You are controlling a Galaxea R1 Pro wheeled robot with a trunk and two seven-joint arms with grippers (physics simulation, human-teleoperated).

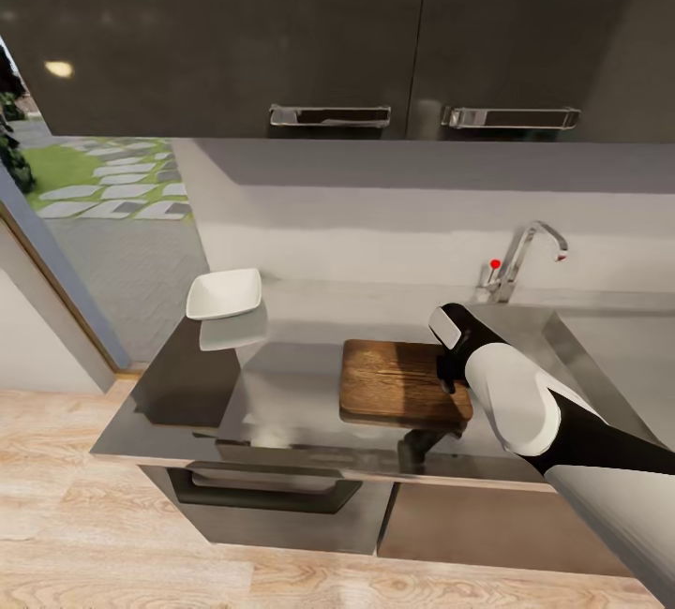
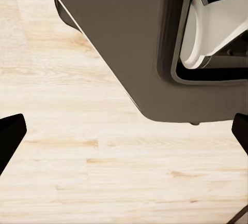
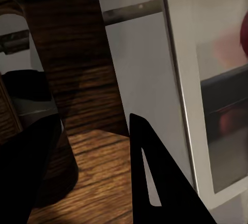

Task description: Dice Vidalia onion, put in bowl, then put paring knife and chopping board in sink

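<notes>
From the head camera we see the chopping board (image 1: pixel 398 384) lying flat on the grey countertop (image 1: pixel 281 375), just left of the sink (image 1: pixel 562 328), whose steel rim and curved faucet (image 1: pixel 525 258) with its red dot sit at the right. The white bowl (image 1: pixel 225 294) rests well apart from the board, near the countertop's far left corner. Our right arm reaches in over the board's right edge, and the right gripper (image 1: pixel 450 375) hangs at that edge — whether its fingers are spread or clasping anything we cannot tell from here. The right wrist camera looks along dark fingers (image 3: pixel 155 182) at the board's wood grain (image 3: pixel 72 53) and the steel beside it; a blurred reddish shape (image 3: pixel 244 32) lies at that picture's edge. The left wrist camera faces pale wooden floor (image 2: pixel 103 157) and our own dark grey base, with the left gripper (image 2: pixel 124 141) spread wide — one fingertip (image 2: pixel 10 136) at each side.
</notes>
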